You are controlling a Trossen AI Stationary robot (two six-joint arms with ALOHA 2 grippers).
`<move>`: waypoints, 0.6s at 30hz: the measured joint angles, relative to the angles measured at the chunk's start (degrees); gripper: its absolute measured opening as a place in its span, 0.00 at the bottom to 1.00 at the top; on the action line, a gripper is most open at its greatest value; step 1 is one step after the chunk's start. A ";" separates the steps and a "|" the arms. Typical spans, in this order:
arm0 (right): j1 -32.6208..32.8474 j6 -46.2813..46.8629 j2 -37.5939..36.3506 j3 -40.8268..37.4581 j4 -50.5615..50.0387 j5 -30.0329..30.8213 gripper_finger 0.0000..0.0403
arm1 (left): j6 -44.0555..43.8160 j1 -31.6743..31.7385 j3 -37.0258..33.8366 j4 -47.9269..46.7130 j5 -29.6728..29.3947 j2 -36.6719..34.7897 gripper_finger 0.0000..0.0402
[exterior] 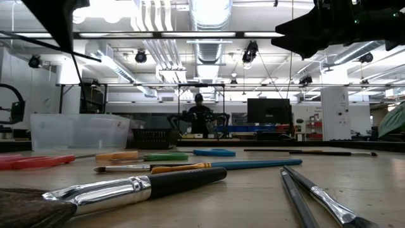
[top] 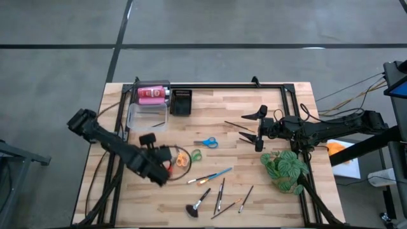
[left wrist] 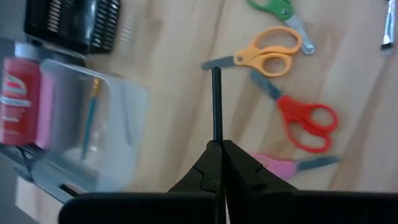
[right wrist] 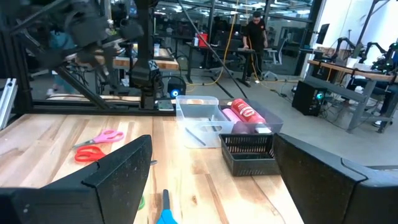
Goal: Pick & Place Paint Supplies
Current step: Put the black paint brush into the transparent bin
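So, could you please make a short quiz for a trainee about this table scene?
1. True or false: the right gripper is open and holds nothing.
2. What does the left gripper pinch? A) orange scissors B) a thin black brush C) a plant leaf
3. Fill in: the pink bottles lie in the clear ___.
Key: 1 true; 2 B; 3 tub.

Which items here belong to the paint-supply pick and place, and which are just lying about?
Job: pink bottles; scissors; loose brushes; black brush in the shut left gripper.
Lying about: leafy plant; clear tub; black tray. The open right gripper waits near the plant.
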 joint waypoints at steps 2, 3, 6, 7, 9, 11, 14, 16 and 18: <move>0.00 0.01 0.00 0.00 0.00 0.00 0.82 | 4.14 2.00 -0.79 -0.06 -1.19 -1.96 0.01; 0.02 -0.01 0.00 0.00 0.00 -0.02 0.82 | 5.67 2.94 -1.32 -0.04 -2.03 -3.07 0.01; 0.00 -0.01 0.00 0.00 -0.02 -0.02 0.82 | 9.59 6.21 -3.40 -0.02 -4.63 -6.55 0.01; 0.02 0.00 0.00 0.00 -0.05 -0.02 0.82 | 10.24 7.14 -4.27 0.00 -5.10 -7.68 0.01; 0.01 -0.01 0.00 0.00 -0.04 -0.02 0.82 | 11.53 9.61 -6.07 0.03 -5.89 -9.99 0.01; 0.01 -0.01 0.00 0.00 -0.07 -0.02 0.82 | 13.66 12.19 -8.13 0.16 -6.71 -12.44 0.01; 0.00 -0.01 0.00 0.00 -0.09 0.00 0.82 | 18.01 16.79 -11.12 1.97 -7.20 -15.53 0.01; 0.00 0.01 0.02 0.00 -0.09 0.00 0.82 | 20.80 20.08 -13.03 3.11 -7.18 -17.28 0.01; 0.01 0.01 0.01 0.00 -0.09 -0.01 0.82 | 23.57 23.77 -14.77 4.61 -7.18 -18.79 0.01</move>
